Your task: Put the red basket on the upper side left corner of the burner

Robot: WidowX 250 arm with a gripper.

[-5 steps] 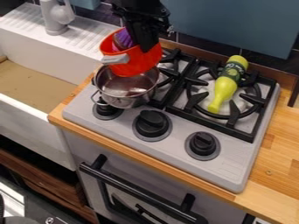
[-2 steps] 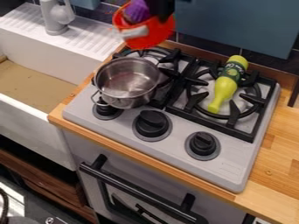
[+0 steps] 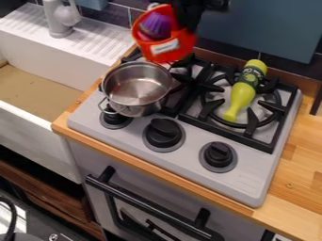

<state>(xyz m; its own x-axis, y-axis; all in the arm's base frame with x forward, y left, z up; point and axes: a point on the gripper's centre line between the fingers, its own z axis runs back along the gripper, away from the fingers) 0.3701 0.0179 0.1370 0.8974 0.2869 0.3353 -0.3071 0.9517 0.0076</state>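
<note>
1. We observe the black two-finger gripper (image 3: 187, 21) at the top of the view, its jaws closed on the right-hand rim of the round red plastic basket (image 3: 179, 50).
2. We find the basket held up in the air, beyond the pot and in front of the backsplash, tilted so that its opening faces us; a pale patch marks its side, and a purple object (image 3: 156, 24) lies inside.
3. We note the round silver metal pot (image 3: 135, 101) upright on the left burner grate (image 3: 183, 77), its wire handle hanging near the leftmost of three black round knobs (image 3: 165, 133).
4. On the right burner grate (image 3: 269, 136) we see a yellow-green bottle with a dark label (image 3: 239, 97), lying aslant.
5. We identify the grey metal stove (image 3: 252, 181), set in a light wooden tabletop (image 3: 299, 188); to its left stands a white sink (image 3: 47, 61) with a grey faucet (image 3: 61, 21).
6. Below the knobs, we see a black oven handle (image 3: 148, 205).
</note>
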